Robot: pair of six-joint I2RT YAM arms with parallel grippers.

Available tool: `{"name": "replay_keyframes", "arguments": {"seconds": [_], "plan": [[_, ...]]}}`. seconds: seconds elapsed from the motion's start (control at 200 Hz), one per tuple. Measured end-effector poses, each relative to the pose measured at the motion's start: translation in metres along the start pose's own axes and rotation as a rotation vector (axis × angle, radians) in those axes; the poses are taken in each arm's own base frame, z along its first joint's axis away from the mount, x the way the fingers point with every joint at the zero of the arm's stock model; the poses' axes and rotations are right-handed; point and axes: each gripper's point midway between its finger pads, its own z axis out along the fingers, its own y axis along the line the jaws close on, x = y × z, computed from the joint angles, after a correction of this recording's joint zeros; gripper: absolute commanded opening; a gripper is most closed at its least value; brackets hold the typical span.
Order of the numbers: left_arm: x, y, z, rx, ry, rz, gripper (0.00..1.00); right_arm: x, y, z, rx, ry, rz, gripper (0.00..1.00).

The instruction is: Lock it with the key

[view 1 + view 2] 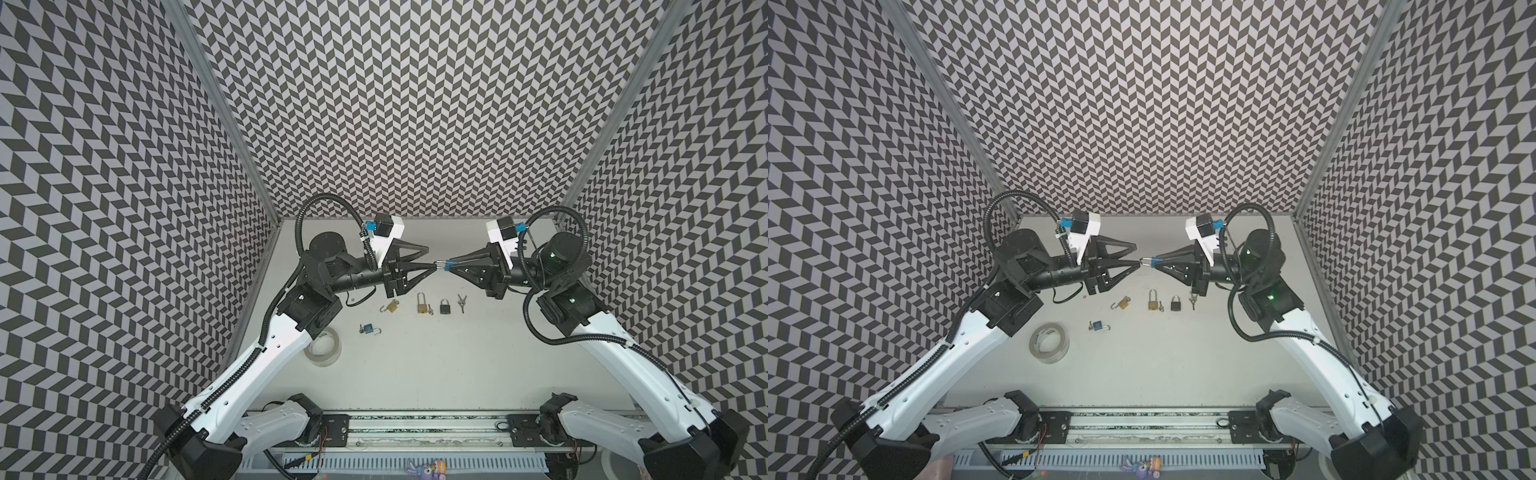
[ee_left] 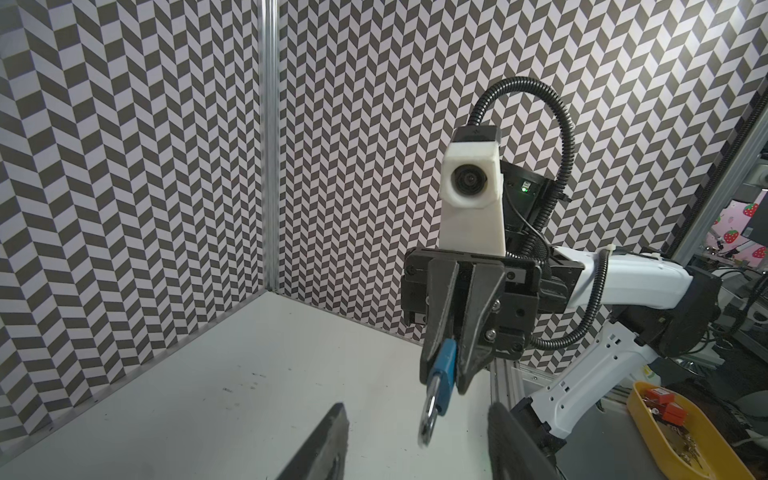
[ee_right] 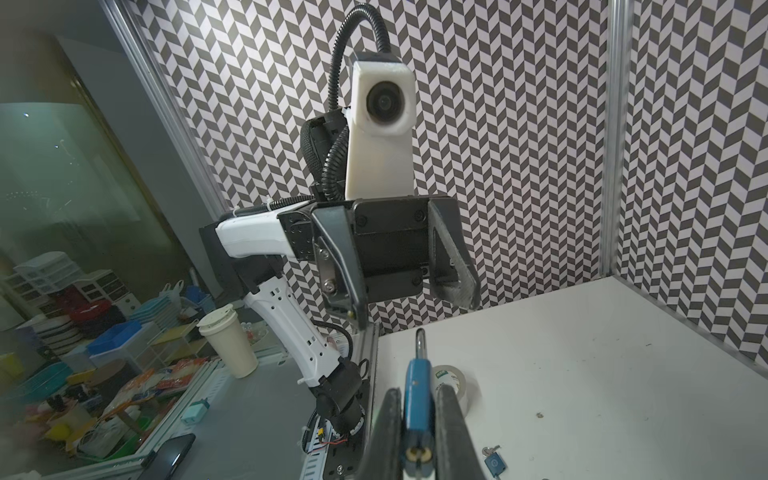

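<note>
Slim blue padlock (image 3: 417, 390), looped steel shackle (image 3: 420, 345) — glossy

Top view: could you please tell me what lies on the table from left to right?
Tape roll → blue padlock → open brass padlock → tall brass padlock → small key → black padlock → keys.

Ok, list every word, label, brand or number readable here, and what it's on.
No text is legible anywhere.
Clear tape roll: green label inside the core, too blurred.
Small blue padlock lying on the table: round emblem, too small to read.
Blue padlock held in the right gripper: no marking visible.
Orange boxes off the table: print too small.
</note>
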Motion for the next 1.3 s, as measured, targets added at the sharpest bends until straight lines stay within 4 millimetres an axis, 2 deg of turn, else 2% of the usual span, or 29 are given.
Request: {"name": "replay_keyframes", "arguments": {"seconds": [0.26,0.506,0.656,0.826,0.956,1.162,1.302], "plan": [[0.002,-0.011,0.000,0.066,0.013,-0.001,0.58,0.000,0.014,-0.002,-0.079,0.015,-0.001,0.00],[0.009,-0.018,0.006,0.112,0.035,-0.013,0.56,-0.003,0.019,-0.003,-0.099,0.010,-0.014,0.00],[0.014,-0.022,0.010,0.130,0.045,-0.010,0.40,-0.005,0.022,-0.003,-0.103,0.006,-0.021,0.00],[0.013,-0.022,0.010,0.131,0.045,-0.010,0.38,-0.005,0.023,-0.004,-0.104,0.006,-0.020,0.00],[0.013,-0.021,0.010,0.124,0.043,-0.006,0.32,-0.004,0.022,-0.004,-0.103,0.009,-0.016,0.00],[0.013,-0.021,0.010,0.119,0.043,0.001,0.16,-0.004,0.022,-0.004,-0.102,0.010,-0.014,0.00],[0.014,-0.022,0.011,0.124,0.046,0.007,0.01,-0.004,0.022,-0.004,-0.100,0.009,-0.014,0.00]]}}
